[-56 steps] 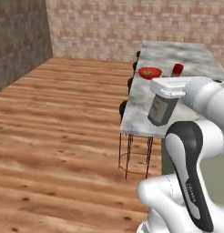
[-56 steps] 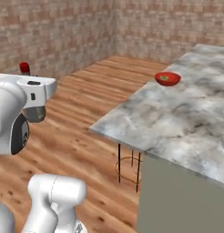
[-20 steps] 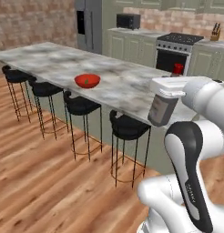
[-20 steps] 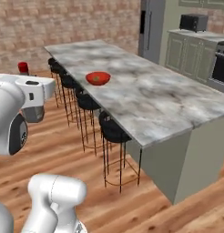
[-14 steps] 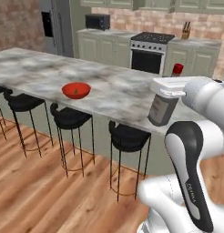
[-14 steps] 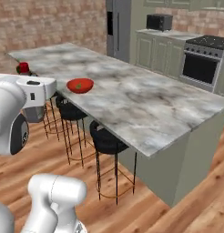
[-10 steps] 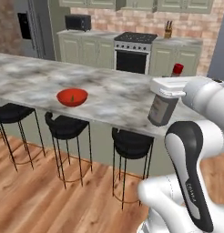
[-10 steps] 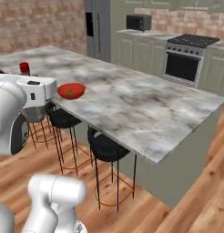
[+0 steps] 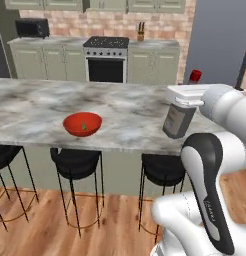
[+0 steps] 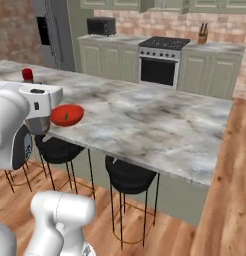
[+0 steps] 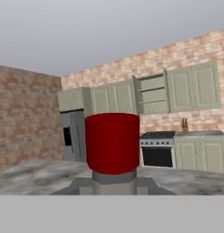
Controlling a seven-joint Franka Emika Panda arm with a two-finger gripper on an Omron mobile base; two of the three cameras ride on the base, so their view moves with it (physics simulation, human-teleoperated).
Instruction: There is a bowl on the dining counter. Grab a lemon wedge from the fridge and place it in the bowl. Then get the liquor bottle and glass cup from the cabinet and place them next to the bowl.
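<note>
The liquor bottle (image 9: 178, 118) is carried upright in the gripper (image 9: 184, 100), whose jaws are closed on the neck below the red cap (image 11: 113, 142). It is held short of the dining counter (image 9: 125, 110) and the bowl (image 9: 82, 123), in which the lemon wedge (image 9: 84, 126) is seen. Glass is judged heavy, slippery and breakable; a firm neck grip and gentle set-down are advised.

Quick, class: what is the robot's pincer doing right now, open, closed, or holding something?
Pincer: closed on the liquor bottle, held upright by its neck below the red cap.
</note>
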